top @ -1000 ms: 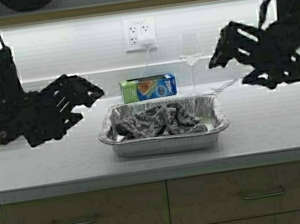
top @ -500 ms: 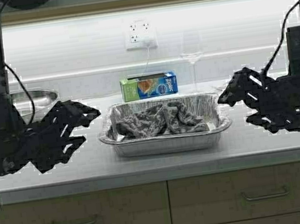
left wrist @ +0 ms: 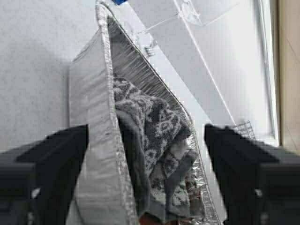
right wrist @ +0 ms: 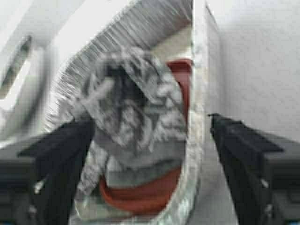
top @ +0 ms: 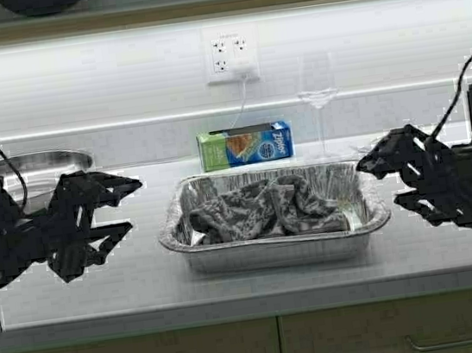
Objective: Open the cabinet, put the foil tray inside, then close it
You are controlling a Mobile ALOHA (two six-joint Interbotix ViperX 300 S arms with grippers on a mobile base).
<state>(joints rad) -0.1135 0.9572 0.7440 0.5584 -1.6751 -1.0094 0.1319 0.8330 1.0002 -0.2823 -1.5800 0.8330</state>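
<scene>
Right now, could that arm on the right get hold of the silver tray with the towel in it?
Probably yes. The right gripper hangs open just beside the foil tray, level with its end rim, with bare counter between them.

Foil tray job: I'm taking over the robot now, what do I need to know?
Left gripper: open, beside the foil tray's left end, not touching.
Right gripper: open, at its right end, not gripping.
Tray sits on the counter with a patterned cloth inside.
Done: both arms lined up on the tray.
Left: grab and lift the tray, open the cabinet, put it inside, close. Cabinet fronts in view below the counter.
</scene>
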